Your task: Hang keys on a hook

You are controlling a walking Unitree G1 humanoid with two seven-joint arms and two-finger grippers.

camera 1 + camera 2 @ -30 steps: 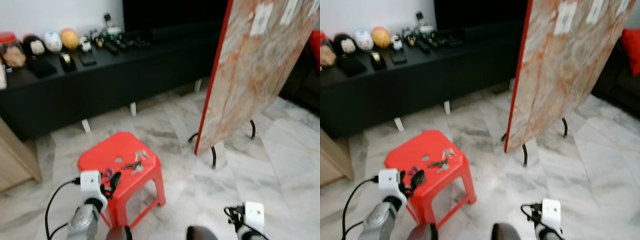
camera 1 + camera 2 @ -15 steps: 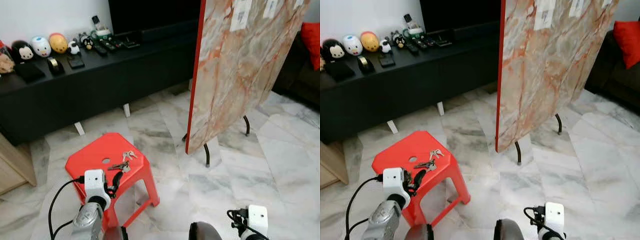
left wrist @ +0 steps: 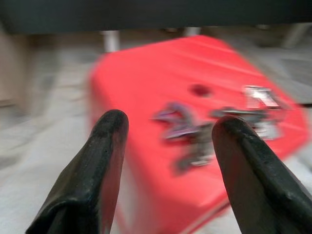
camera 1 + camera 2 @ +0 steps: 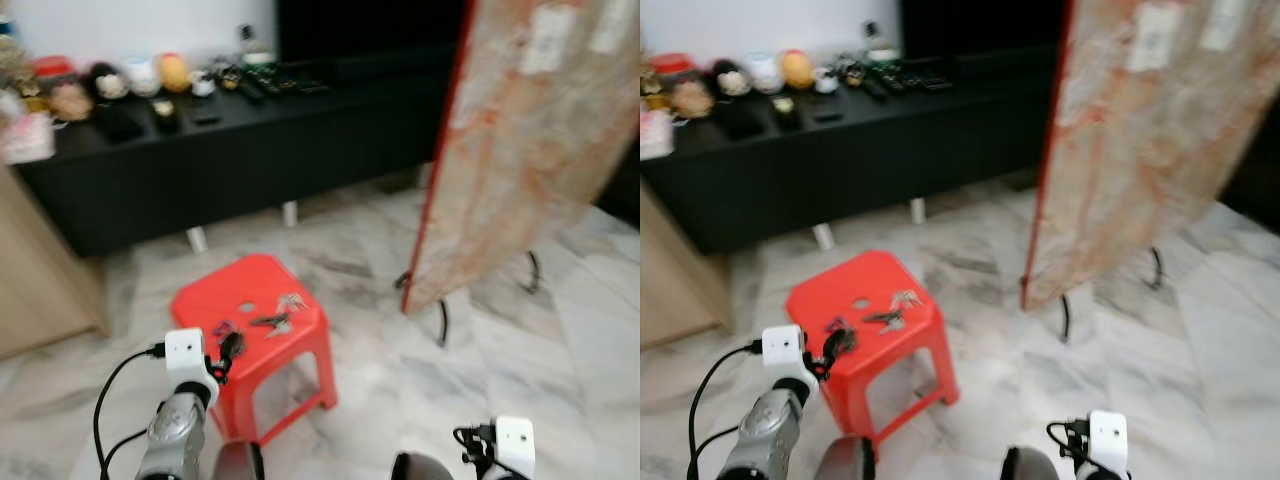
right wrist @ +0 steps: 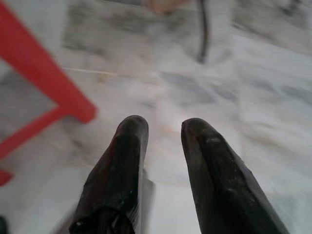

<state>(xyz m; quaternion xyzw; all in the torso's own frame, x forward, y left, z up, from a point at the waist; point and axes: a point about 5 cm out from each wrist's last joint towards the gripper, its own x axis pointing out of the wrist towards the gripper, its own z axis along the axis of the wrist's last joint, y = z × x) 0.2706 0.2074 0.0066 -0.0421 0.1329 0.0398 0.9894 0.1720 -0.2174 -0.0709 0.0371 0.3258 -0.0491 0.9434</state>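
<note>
The keys point(image 4: 270, 322) lie on top of the red stool point(image 4: 240, 295), just ahead of the left hand point(image 3: 168, 146), whose fingers are spread apart and empty, far nearer than the idle right hand point(image 5: 163, 146), slightly parted.

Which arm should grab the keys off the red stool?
Left. The left gripper is raised at the red plastic stool, fingers open toward the metal keys. The right gripper hangs low over the marble floor.
</note>
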